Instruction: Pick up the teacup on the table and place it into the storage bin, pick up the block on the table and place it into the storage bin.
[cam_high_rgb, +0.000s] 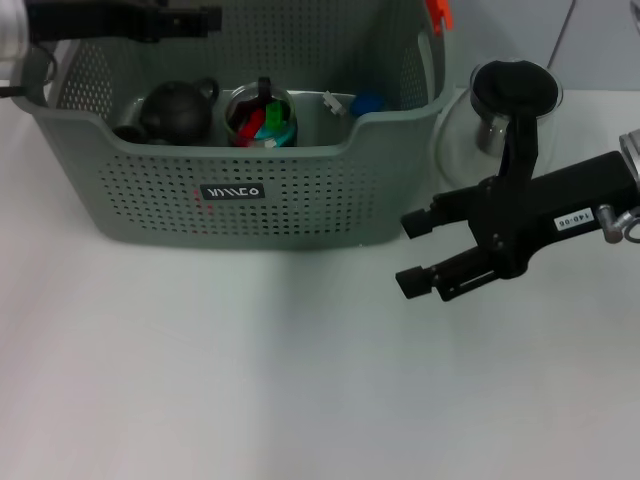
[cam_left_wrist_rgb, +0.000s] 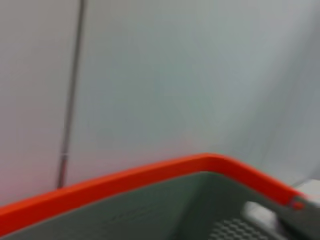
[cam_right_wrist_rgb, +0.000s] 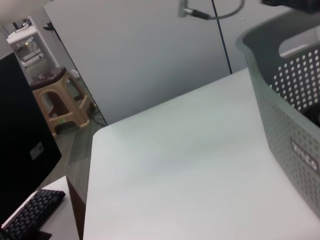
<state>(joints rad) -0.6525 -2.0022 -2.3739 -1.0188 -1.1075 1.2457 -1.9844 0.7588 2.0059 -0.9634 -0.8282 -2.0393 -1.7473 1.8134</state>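
The grey perforated storage bin (cam_high_rgb: 300, 205) stands at the back of the table, and its wall (cam_right_wrist_rgb: 285, 115) also shows in the right wrist view. Inside it lie a dark round vessel (cam_high_rgb: 176, 110), a glass cup with coloured pieces (cam_high_rgb: 260, 120), a small white piece (cam_high_rgb: 334, 102) and a blue block (cam_high_rgb: 368, 103). I cannot tell which vessel is the teacup. My right gripper (cam_high_rgb: 416, 252) hovers open and empty to the right of the bin's front, well above the table. My left gripper (cam_high_rgb: 185, 20) hangs above the bin's far left side, and the left wrist view shows the orange rim (cam_left_wrist_rgb: 150, 172).
A glass pitcher (cam_high_rgb: 455, 135) with a black lid and handle stands just right of the bin, behind my right arm. White table (cam_high_rgb: 250, 380) stretches in front of the bin. Beyond the table edge, the right wrist view shows a plastic stool (cam_right_wrist_rgb: 60, 102).
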